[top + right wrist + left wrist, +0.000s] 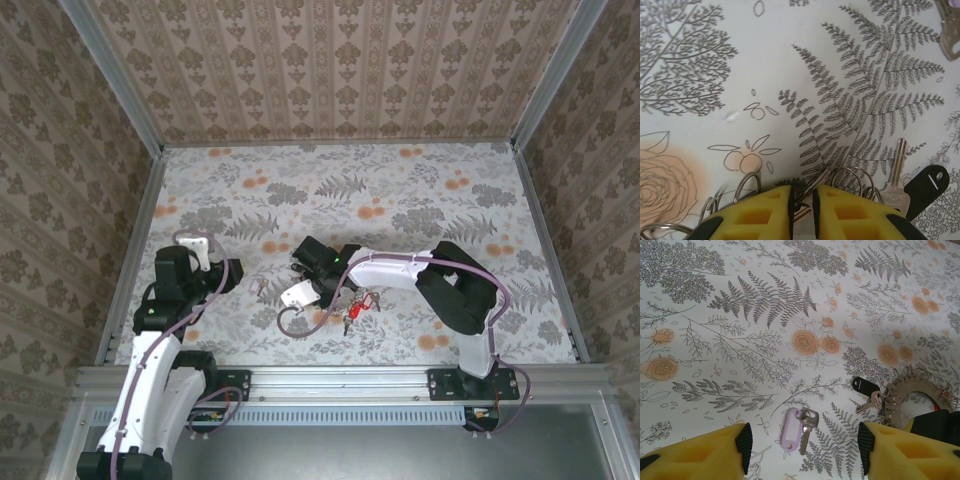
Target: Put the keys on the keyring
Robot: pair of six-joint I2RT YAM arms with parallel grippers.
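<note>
The left tool [804, 446] hangs open over the tabletop [765, 270], its yellow pads wide apart with nothing between them. A purple-tagged key [791, 430] lies loose just ahead of the gap. The risk here, as I judge it, is a thin flat key on a smooth surface. Pads closing from above may skid it away, or catch only the plastic tag and leave the blade dangling at a poor angle for threading.

Further right, near the middle of the tabletop, lies the keyring [912, 390]. The right tool [802, 194] is down on its edge with the pads drawn almost together on a sliver of metal (it looks like a pinch on the ring's rim, though the slot is narrow and dim). If that hold is shallow, the ring may twist or slip out once lifted. The small wire loops crowding the pads could also snag.

The keyring is a broad flat band of dull grey-brown metal around a wide hole, its rim hung with many thin split loops. A black plastic tag and a plain silver key [895, 175] lie against the side facing the left tool; I cannot tell whether they are attached. The red-headed keys [357, 308] lie bunched at its far right.
</note>
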